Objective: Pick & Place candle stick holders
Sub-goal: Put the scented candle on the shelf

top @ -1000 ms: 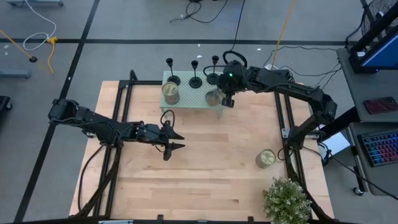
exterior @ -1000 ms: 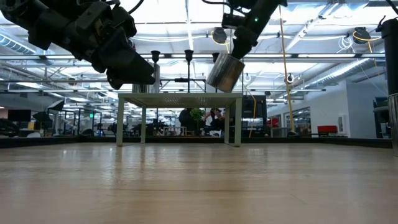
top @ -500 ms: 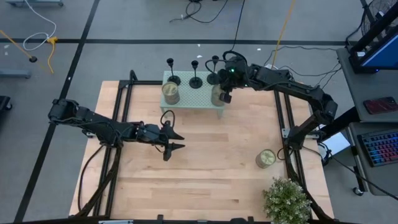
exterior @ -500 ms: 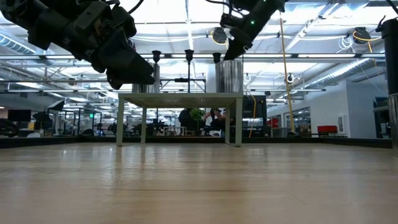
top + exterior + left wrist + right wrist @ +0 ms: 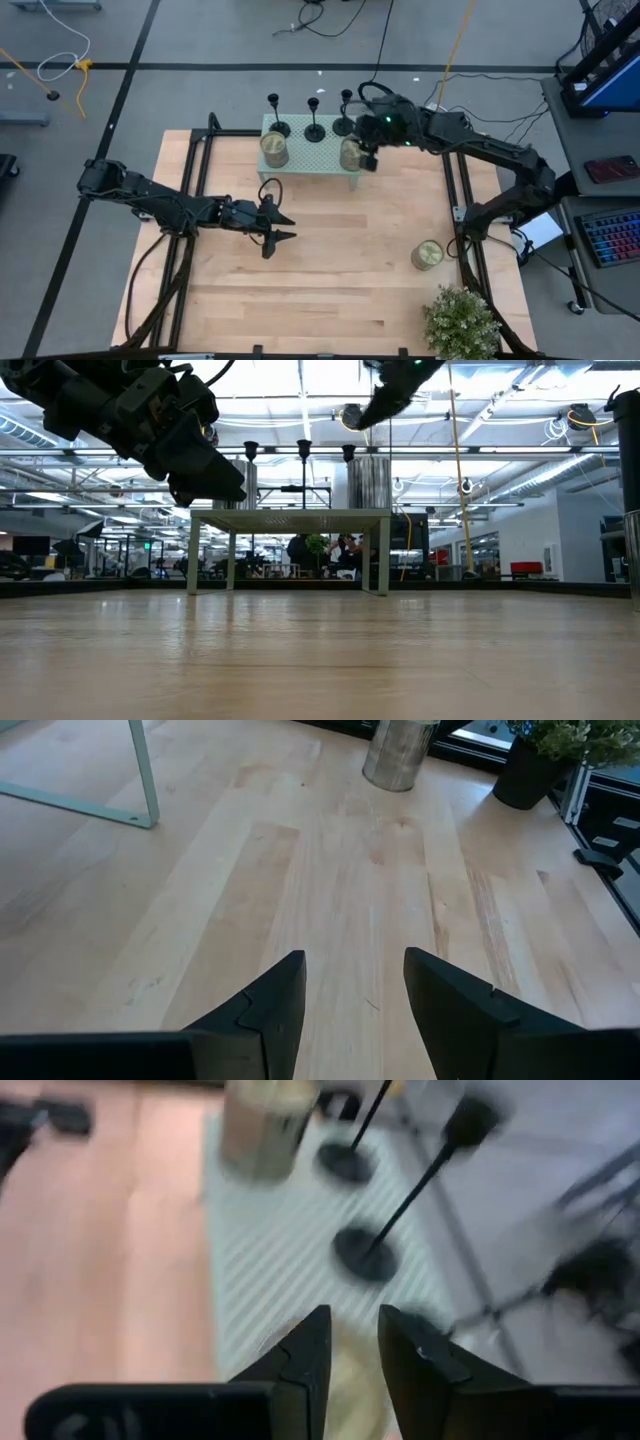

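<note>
Three black candle stick holders (image 5: pixel 275 125) (image 5: pixel 315 130) (image 5: pixel 345 122) stand on their disc bases along the far edge of a small pale-green table (image 5: pixel 310 165). They also show in the low view (image 5: pixel 303 452), and all three show in the right wrist view (image 5: pixel 365 1250). Two greenish-gold tins (image 5: pixel 274 150) (image 5: pixel 350 153) stand upright on the same small table. My right gripper (image 5: pixel 367 157) hovers above the right tin (image 5: pixel 370 482), clear of it (image 5: pixel 385 400), with a narrow gap between its fingers (image 5: pixel 353 1345). My left gripper (image 5: pixel 283 226) (image 5: pixel 355 985) waits open and empty over the wooden table.
A third tin (image 5: pixel 427 254) (image 5: pixel 400 755) stands on the wooden table at the right. A potted plant (image 5: pixel 462 322) stands at the near right corner. Bare wood lies between the small table and the near edge.
My right gripper carried the tilted right tin toward the far edge onto the small table, where the tin came upright. The gripper has since come off the tin and gone up. The tin stays standing on the small table.
</note>
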Available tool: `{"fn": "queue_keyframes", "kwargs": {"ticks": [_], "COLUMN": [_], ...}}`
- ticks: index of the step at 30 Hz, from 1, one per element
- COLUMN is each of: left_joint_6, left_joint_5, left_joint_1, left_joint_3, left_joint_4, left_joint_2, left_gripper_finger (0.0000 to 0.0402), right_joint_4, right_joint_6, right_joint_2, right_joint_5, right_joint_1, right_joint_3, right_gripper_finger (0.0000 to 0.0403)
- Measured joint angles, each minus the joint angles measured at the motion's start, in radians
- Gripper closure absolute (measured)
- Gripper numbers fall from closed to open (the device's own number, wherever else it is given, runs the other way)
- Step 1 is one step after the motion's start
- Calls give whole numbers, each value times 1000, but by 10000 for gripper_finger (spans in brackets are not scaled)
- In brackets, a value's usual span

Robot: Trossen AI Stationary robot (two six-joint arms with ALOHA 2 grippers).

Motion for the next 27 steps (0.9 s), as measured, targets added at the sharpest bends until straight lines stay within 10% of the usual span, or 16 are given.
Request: {"fn": "queue_keyframes", "kwargs": {"ticks": [9, 27], "left_joint_6": [6, 6], "left_joint_5": [0, 0], "left_joint_1": [0, 0], "left_joint_3": [0, 0], "left_joint_4": [2, 3], "left_joint_2": [0, 0], "left_gripper_finger": [227, 227], "right_joint_4": [-291, 217], "right_joint_6": [231, 87], "right_joint_2": [-74, -83], "right_joint_5": [195, 230], "right_joint_1": [81, 76], "right_joint_3": [-68, -424], "right_gripper_finger": [325, 279]}}
